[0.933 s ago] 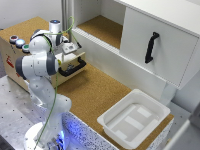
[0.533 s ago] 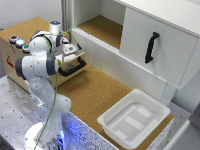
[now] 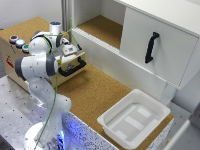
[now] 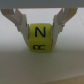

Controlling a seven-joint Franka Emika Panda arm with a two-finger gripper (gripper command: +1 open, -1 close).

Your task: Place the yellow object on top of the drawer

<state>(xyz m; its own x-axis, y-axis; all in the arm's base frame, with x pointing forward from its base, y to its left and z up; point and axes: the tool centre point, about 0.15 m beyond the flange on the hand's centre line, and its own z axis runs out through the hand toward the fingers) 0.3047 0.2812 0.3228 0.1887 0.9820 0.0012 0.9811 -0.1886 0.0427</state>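
While the small yellow block with black letters (image 4: 40, 37) sat clamped between the closed fingers of the gripper (image 4: 40, 30), it was inside the tan wooden box's light-wood drawer (image 3: 69, 64) with its black bar handle, away from the white plastic tub (image 3: 134, 119) on the cork surface (image 3: 95, 92).

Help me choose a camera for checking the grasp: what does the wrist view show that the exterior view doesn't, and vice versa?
Only the wrist view clearly shows the yellow object, marked with a black N, held between the fingers. Only the exterior view shows the drawer pulled open, the wooden box's buttons, the white tub and the cabinet. Both show the gripper.
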